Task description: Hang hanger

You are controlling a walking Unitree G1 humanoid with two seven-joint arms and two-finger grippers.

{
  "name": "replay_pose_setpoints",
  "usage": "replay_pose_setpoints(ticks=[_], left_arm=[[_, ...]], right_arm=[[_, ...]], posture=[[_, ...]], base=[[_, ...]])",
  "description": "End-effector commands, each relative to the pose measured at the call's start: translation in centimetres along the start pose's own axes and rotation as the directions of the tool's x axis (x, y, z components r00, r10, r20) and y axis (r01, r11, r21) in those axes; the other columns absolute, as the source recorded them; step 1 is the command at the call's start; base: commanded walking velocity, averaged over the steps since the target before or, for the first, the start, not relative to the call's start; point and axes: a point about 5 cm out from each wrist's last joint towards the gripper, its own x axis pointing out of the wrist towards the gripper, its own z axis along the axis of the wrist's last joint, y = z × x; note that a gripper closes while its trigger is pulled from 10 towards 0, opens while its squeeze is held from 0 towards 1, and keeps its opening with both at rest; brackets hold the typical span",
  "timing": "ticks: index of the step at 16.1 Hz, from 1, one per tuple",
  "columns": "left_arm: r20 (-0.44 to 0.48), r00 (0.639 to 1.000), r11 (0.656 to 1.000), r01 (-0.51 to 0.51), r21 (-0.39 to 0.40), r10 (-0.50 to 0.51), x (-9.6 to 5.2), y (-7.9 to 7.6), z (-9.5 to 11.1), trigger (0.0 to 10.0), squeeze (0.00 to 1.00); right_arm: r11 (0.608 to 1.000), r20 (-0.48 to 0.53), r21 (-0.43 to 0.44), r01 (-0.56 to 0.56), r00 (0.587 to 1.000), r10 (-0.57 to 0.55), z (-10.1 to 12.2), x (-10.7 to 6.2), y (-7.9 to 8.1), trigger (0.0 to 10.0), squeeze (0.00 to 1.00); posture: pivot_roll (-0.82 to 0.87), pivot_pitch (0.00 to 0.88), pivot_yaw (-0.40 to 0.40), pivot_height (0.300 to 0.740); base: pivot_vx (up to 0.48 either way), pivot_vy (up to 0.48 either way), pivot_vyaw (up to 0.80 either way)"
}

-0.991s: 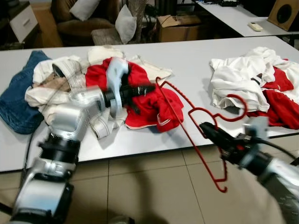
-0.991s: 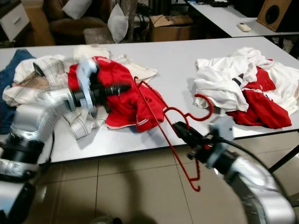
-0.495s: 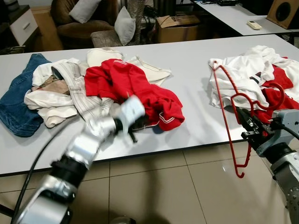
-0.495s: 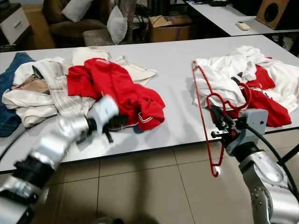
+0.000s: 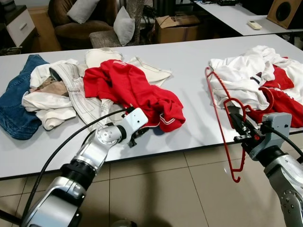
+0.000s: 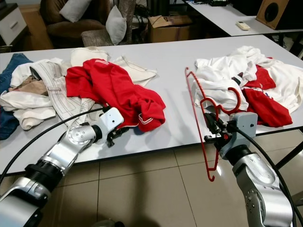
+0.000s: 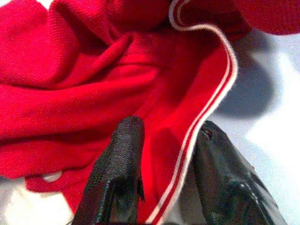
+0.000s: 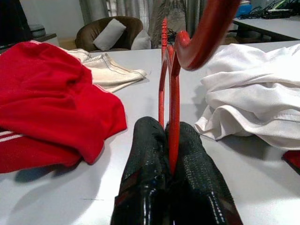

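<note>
White table [image 5: 189, 61], heaped clothes [image 5: 128, 87]

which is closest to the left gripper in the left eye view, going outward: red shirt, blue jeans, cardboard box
From the left gripper:
1. red shirt, right at its fingertips, mid-table.
2. blue jeans, far left of the table.
3. cardboard box, beyond the table at the back.

The left arm extends forward and low, forearm angled toward the near desk [image 5: 189, 61] edge. The left pincer [image 7: 164, 136] has its two black fingers parted around a fold of the red garment [image 5: 137, 90]. The right arm is bent, wrist raised at the desk edge. The right pincer [image 8: 171, 136] is clamped on the wire of the red hanger [image 5: 222, 118], fingers pressed together.
</note>
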Motion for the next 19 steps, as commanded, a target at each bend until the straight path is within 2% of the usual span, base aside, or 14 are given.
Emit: replay_pose_setpoints(ticks=[1, 3, 4, 5, 6, 16, 18, 19], left_arm=[[-0.003, 1.000, 1.000, -0.016, 0.004, 0.016, 0.3, 0.3, 0.0, 10.0, 0.00], [-0.024, 0.999, 0.999, -0.046, 0.003, 0.046, 0.6, 0.3, -0.3, 10.0, 0.00], [-0.048, 0.996, 0.997, -0.076, 0.015, 0.076, 0.9, 0.4, -0.6, 7.8, 0.00], [-0.060, 0.994, 0.996, -0.089, 0.019, 0.090, 1.0, 0.5, -0.8, 2.2, 0.00], [-0.054, 0.994, 0.995, -0.098, 0.012, 0.098, 1.1, 0.5, -0.8, 0.0, 0.00], [0.023, 0.999, 0.998, -0.038, -0.046, 0.039, 1.1, 0.1, -0.6, 0.0, 0.00], [0.042, 0.999, 0.998, -0.008, -0.059, 0.011, 0.9, 0.1, -0.4, 0.0, 0.00], [0.060, 0.997, 0.996, 0.042, -0.075, -0.038, 0.5, 0.2, -0.3, 0.0, 0.00]], right_arm=[[1.000, 0.006, -0.015, -0.015, 1.000, 0.015, 0.1, 0.1, 0.5, 10.0, 0.00], [1.000, 0.006, -0.018, -0.019, 1.000, 0.019, 0.1, 0.2, 0.7, 10.0, 0.00], [1.000, 0.006, -0.018, -0.021, 1.000, 0.021, 0.1, 0.3, 0.8, 10.0, 0.00], [1.000, 0.005, -0.020, -0.024, 1.000, 0.024, 0.1, 0.3, 0.9, 10.0, 0.00], [0.999, 0.005, -0.020, -0.026, 1.000, 0.026, 0.1, 0.4, 0.9, 10.0, 0.00], [0.999, -0.007, -0.036, -0.033, 0.999, 0.033, -0.2, 0.4, 1.1, 10.0, 0.00], [0.999, -0.005, -0.041, -0.035, 0.999, 0.035, -0.1, 0.2, 1.1, 10.0, 0.00], [0.998, 0.000, -0.045, -0.044, 0.999, 0.044, 0.0, 0.0, 1.1, 10.0, 0.00]], posture=[[-0.17, 0.000, 0.036, 0.740], [-0.17, 0.000, 0.036, 0.740], [-0.17, 0.000, 0.036, 0.740], [-0.17, 0.000, 0.037, 0.740], [-0.18, 0.000, 0.039, 0.740], [-0.18, 0.000, 0.039, 0.740], [-0.18, 0.000, 0.039, 0.740], [-0.18, 0.000, 0.040, 0.740]], base=[[0.000, 0.000, 0.00], [0.000, 0.000, 0.00], [0.000, 0.000, 0.00], [0.000, 0.000, 0.00], [0.000, 0.000, 0.00], [0.000, 0.000, 0.00], [0.000, 0.000, 0.00], [0.000, 0.000, 0.00]])
